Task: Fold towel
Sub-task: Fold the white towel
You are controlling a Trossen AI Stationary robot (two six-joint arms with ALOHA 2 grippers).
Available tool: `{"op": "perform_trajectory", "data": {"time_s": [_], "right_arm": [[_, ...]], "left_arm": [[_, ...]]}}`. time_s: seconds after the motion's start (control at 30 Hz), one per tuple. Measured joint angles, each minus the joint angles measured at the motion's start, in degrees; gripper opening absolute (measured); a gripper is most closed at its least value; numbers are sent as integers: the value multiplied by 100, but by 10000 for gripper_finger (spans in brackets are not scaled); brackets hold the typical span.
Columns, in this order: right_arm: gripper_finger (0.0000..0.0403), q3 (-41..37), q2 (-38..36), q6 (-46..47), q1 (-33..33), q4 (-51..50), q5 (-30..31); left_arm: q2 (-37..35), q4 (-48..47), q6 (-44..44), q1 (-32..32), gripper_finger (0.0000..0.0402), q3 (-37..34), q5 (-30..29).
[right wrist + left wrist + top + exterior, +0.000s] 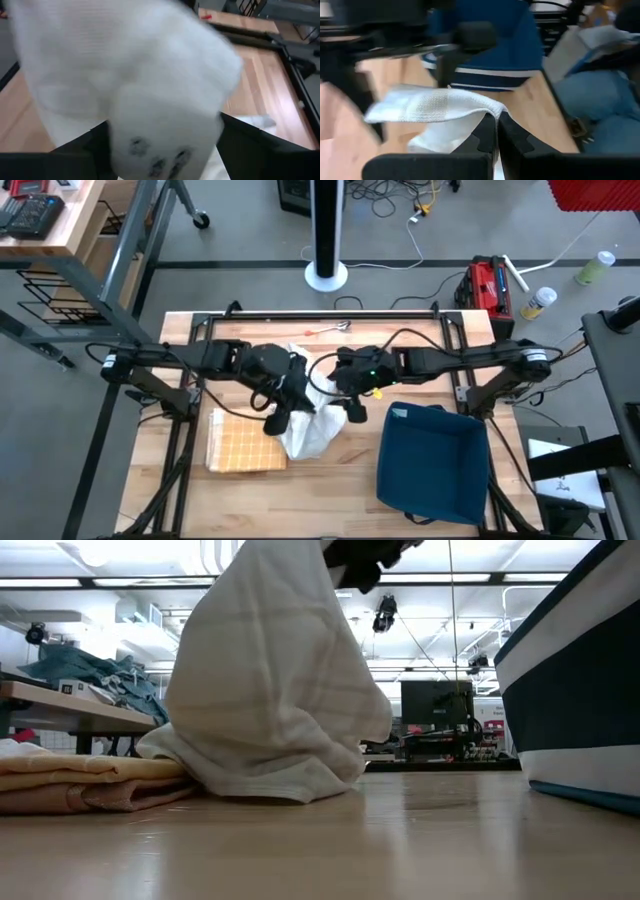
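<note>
A wooden counter [330, 500] is seen on a grey floor, with a bench and cables lying beyond it. A dark blue bin [432, 462] is set on the counter's right side, its inside empty. A folded orange checked cloth [243, 442] is laid at the left. Between them, the white towel [312, 428] is lifted in a bunch, its lower part resting on the counter. The left end effector [496, 131] is pressed together on the towel's edge. The right end effector [356, 409] is spread wide, with towel draped between its fingers.
</note>
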Motion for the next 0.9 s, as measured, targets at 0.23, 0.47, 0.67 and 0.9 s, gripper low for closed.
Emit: {"op": "perform_trajectory", "data": {"time_s": [0.23, 0.47, 0.67, 0.9], "right_arm": [[247, 45, 113, -161, 50, 208, -635], [99, 71, -72, 140, 395, 498, -1204], [10, 319, -464, 134, 789, -21, -790], [2, 524, -1204, 576, 1547, -1974, -473]], "left_arm": [[0, -2, -121, -313, 0, -11, 103], [-4, 8, -393, -326, 21, -13, -295], [-8, 90, -363, -324, 50, -15, -538], [-9, 94, -348, -324, 72, -34, -639]]}}
